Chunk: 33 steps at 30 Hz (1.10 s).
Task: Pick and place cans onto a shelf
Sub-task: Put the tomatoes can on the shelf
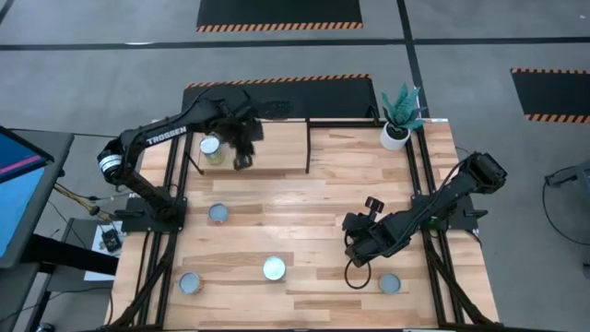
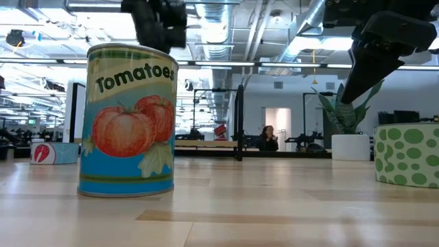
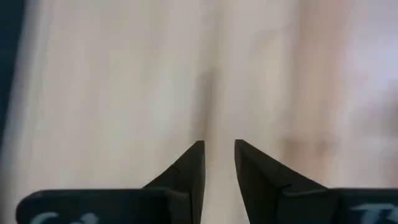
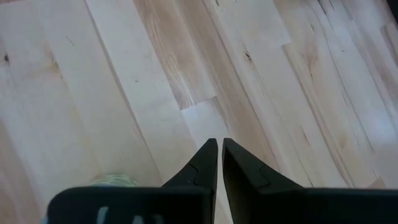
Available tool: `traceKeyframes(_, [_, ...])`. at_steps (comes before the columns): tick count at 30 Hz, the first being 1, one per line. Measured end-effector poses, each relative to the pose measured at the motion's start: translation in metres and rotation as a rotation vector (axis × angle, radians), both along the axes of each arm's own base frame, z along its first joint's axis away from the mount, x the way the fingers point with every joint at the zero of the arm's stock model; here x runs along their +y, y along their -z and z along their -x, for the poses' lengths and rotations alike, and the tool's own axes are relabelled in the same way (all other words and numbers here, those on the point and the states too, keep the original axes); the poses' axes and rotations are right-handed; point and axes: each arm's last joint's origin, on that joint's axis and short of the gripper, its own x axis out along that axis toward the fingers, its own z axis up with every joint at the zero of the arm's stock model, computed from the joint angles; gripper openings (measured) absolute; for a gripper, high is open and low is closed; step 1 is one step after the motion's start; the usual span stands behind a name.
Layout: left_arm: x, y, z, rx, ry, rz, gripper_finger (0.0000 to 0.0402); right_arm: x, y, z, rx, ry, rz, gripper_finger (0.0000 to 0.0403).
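One can (image 1: 211, 148) with a yellowish side stands upright on the shelf (image 1: 277, 148), at its left end. My left gripper (image 1: 243, 155) is just right of that can, high over the shelf boards, and apart from it. Its fingers (image 3: 219, 163) are almost shut and empty. Several more cans stand on the table: (image 1: 219, 213), (image 1: 190, 283), (image 1: 390, 283) and the Tomatoes can (image 1: 275, 268), which is large in the low view (image 2: 127, 120). My right gripper (image 1: 356, 251) hangs shut and empty (image 4: 219, 155) over bare planks between the Tomatoes can and the near-right can.
A white plant pot (image 1: 396, 135) stands at the far right corner, right of the shelf. Black frame rails (image 1: 419, 198) run along the table's left and right sides. A green-dotted can (image 2: 408, 154) stands near my right arm. A person (image 2: 266, 139) sits far behind the table.
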Motion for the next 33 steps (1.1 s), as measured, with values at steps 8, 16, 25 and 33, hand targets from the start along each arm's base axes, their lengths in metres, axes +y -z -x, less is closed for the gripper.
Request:
traceKeyframes(8, [-0.084, 0.023, -0.028, 0.065, 0.055, 0.142, 0.0075, 0.001, 0.001, 0.000, 0.011, 0.010, -0.037, 0.0049])
traceKeyframes(16, [-0.172, 0.023, -0.042, 0.014, 0.185, 0.059, 0.0075, 0.007, 0.002, 0.004, 0.004, 0.140, -0.203, 0.0049])
traceKeyframes(25, [-0.244, 0.046, -0.057, -0.033, 0.299, 0.002, 0.0075, 0.014, 0.003, 0.024, 0.030, 0.307, -0.192, 0.0049])
traceKeyframes(33, [-0.264, 0.063, -0.061, 0.009, 0.236, 0.050, 0.0075, 0.021, 0.003, 0.036, 0.059, 0.302, -0.158, 0.0049])
